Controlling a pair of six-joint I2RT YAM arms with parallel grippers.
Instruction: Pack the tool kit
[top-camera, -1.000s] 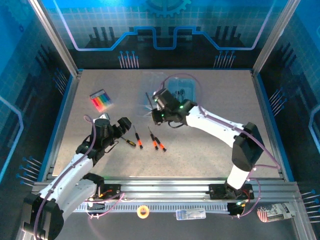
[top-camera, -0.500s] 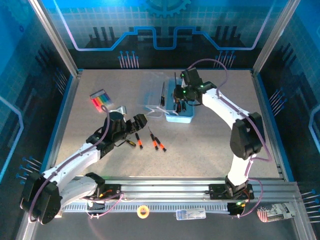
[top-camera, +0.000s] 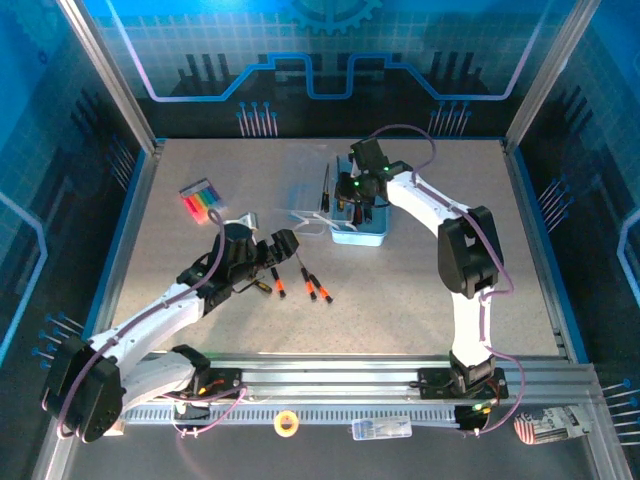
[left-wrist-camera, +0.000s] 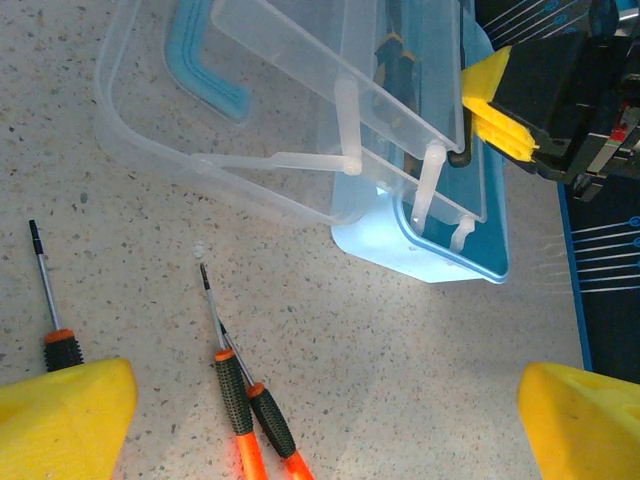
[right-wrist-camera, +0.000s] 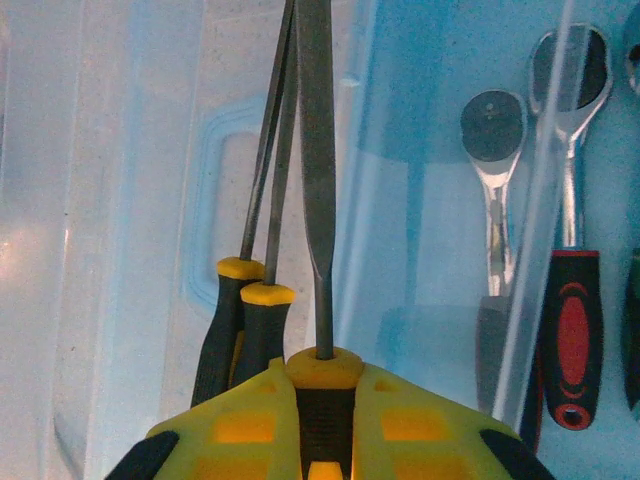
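**Left arm** (top-camera: 150, 320): runs from its base at the near left, low and diagonal, toward the table's middle, with the wrist nearly level.

**Left gripper** (top-camera: 281, 247): jaws spread wide with nothing between them. In the left wrist view the yellow fingertips (left-wrist-camera: 62, 412) sit at the two bottom corners.

**Right arm** (top-camera: 466, 275): the lower link stands upright over its base at the near right. The elbow is sharply bent and the forearm reaches away and to the left.

**Right gripper** (top-camera: 358, 198): tipped downward. Its yellow pads (right-wrist-camera: 230, 425) are pressed together on the handle of a screwdriver (right-wrist-camera: 316, 200), whose shank points straight out ahead.
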